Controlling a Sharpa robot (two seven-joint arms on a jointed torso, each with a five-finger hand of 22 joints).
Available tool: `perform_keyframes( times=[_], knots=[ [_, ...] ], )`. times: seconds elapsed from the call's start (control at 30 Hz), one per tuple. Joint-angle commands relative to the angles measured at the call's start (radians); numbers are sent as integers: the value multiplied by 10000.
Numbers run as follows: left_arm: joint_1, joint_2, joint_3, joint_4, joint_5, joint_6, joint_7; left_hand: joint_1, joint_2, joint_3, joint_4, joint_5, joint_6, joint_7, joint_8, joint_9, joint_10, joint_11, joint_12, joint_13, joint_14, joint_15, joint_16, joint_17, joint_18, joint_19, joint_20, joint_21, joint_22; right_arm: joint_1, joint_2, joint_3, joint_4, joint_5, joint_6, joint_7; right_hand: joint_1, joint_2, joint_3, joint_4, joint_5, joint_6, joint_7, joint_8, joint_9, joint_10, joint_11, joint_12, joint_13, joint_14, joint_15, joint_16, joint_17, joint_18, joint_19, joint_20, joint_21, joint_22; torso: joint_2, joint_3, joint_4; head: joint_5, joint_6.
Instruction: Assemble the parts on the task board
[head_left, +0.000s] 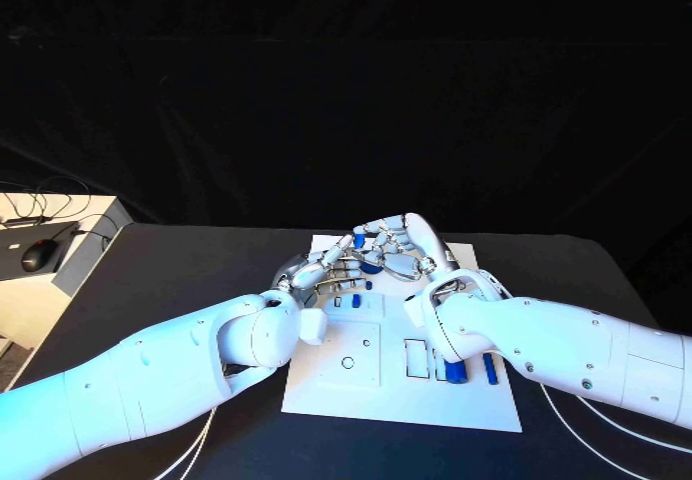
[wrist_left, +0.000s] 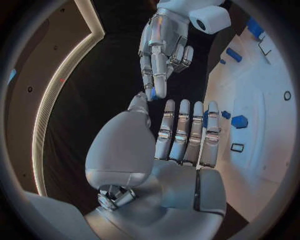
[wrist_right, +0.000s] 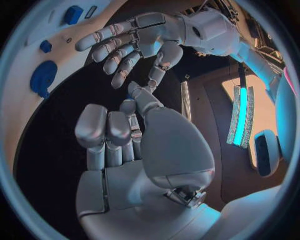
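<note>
Both hands meet above the far end of the white task board (head_left: 404, 400). My right hand (head_left: 411, 245) pinches a small blue part (head_left: 358, 240) at its fingertips; the left wrist view shows this part (wrist_left: 152, 93) at the tips of the right hand (wrist_left: 164, 45). My left hand (head_left: 329, 268) holds its fingers straight and apart, gripping nothing, and its thumb tip (wrist_left: 139, 102) reaches up to the part. In the right wrist view the left hand (wrist_right: 137, 40) points its thumb at the right hand's thumb tip (wrist_right: 134, 91), and the part is hidden.
Blue pegs (head_left: 457, 372) lie in slots at the board's near right. A round blue part (wrist_right: 42, 77) and a blue hexagonal part (wrist_left: 239, 121) sit on the board under the hands. A beige desk with a mouse (head_left: 41, 256) stands beyond the table's left edge.
</note>
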Motion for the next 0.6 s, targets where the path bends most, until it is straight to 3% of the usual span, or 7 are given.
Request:
perform_keyframes(
  times=[0.03, 0.4, 0.6],
  knots=[
    [3, 29, 13, 21, -279, 418, 79, 5, 116, -37, -137, -19, -6, -65, -58, -26, 95, -6, -158, 4, -24, -31, 6, -4, -128, -23, -50, 27, -36, -7, 16, 7, 11, 70, 253, 41, 28, 54, 50, -17, 10, 130, 194, 26, 10, -45, -9, 70, 15, -22, 82, 53, 21, -70, 35, 56, 62, 1187, -5, 0, 4, -13, -22],
    [4, 34, 21, 49, -300, 799, 227, 101, 341, -177, -372, -23, -80, -88, -60, -97, 222, -2, -498, 5, -92, -15, 5, 4, -179, -153, -23, 22, -126, -14, 46, 6, 13, 116, 402, 16, 20, 64, 40, -21, 16, 109, 200, 25, 10, -56, -5, 86, 15, -25, 85, 56, 25, -69, 32, 60, 90, 1191, -4, 6, 6, -10, -43],
    [4, 33, 27, 52, -303, 886, 287, 212, 738, -433, -615, 37, 63, -153, -78, -118, 439, -82, -587, 0, -64, -52, 32, 8, -221, -168, -50, 53, -161, -18, 48, 5, 17, 120, 469, 3, 20, 64, 40, -21, 16, 109, 200, 25, 10, -56, -5, 86, 15, -25, 85, 56, 25, -69, 32, 60, 90, 1191, -1, 2, 6, -11, -61]
  ],
)
